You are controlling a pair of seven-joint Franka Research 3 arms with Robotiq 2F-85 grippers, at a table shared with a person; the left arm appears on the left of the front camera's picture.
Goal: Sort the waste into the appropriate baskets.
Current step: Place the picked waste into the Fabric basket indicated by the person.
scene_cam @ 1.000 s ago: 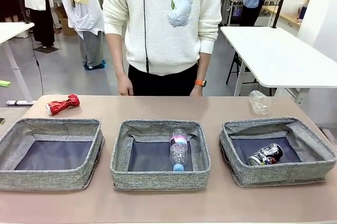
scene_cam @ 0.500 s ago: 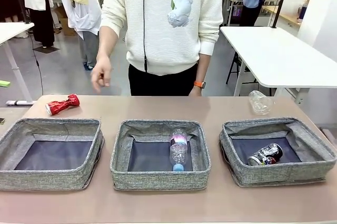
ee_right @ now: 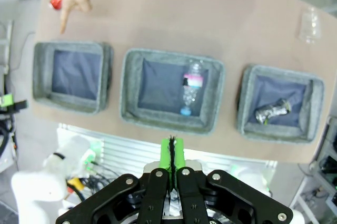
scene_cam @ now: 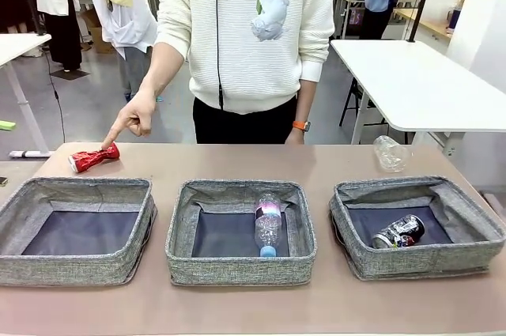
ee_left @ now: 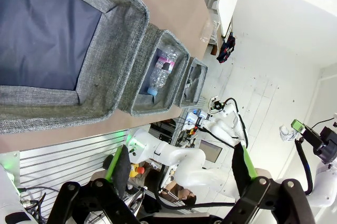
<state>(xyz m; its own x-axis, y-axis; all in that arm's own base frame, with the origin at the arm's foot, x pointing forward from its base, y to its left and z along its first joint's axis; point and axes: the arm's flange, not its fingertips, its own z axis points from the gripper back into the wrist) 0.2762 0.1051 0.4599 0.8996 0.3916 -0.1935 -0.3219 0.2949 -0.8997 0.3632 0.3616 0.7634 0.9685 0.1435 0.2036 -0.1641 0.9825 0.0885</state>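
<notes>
The likeliest trouble is at the crushed red can [scene_cam: 93,156], which lies on the desk [scene_cam: 237,166] beyond the middle basket [scene_cam: 237,269] and well off to its left. The person's hand [scene_cam: 130,122] points down at it, so an arm sent there now could meet that hand. The left end effector [ee_left: 179,168] stands wide open with nothing between its pads, and a crushed, uneven can could twist out of its grip. The right end effector [ee_right: 171,145] is pinched fully closed, high up on the robot's side of the middle basket, with the white tissue wad [scene_cam: 270,16] dangling from its tips. So thin a pinch on soft paper might let go too soon and drop the wad beside the clear bottle [scene_cam: 268,225] in the middle basket. The crumpled clear plastic [scene_cam: 391,152], beyond and right of the middle basket, lies near the desk's far edge and could be nudged off. I cannot tell whether the fingertip touches the can. The right arm is cut off at the top of the front view, the plastic's outline is faint, and how much tissue the pads hold is hard to make out.
</notes>
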